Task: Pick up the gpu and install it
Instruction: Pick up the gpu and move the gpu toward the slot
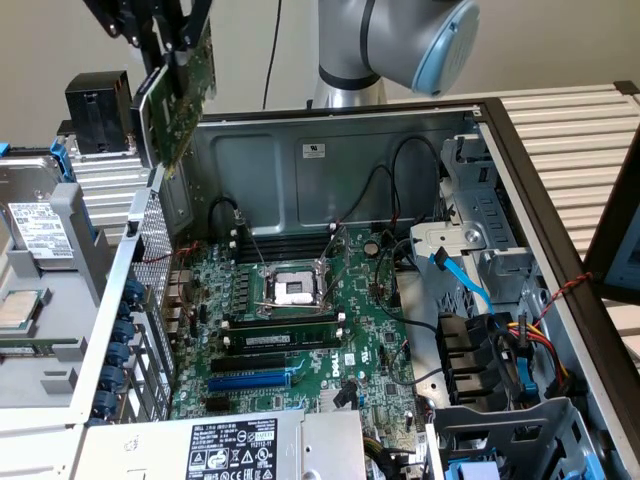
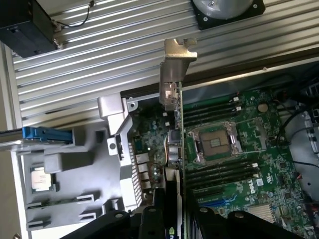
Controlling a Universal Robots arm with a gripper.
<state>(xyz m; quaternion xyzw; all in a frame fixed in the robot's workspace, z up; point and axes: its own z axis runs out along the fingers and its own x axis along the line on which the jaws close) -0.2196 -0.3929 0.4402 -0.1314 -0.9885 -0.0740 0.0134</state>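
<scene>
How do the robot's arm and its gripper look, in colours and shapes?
The arm is a thick silver-grey tube with a rounded joint closed by a light blue cap. The gripper is black and angular; the wrist view shows round bolt heads on its dark body.

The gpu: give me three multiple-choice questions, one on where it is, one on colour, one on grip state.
1. Where is the gpu?
A. Seated in a motherboard slot.
B. In the air over the case's edge, at the exterior view's left.
C. Flat on the slatted table.
2. What colour is its circuit board?
A. Red.
B. Blue.
C. Green.
3. What is the claw doing?
A. Open, empty.
B. Shut on the gpu.
C. Shut on a cable.
Answers: 1 B, it hangs tilted above the case wall; 2 C, its board shows green; 3 B, it hangs from the claw alone.
</scene>
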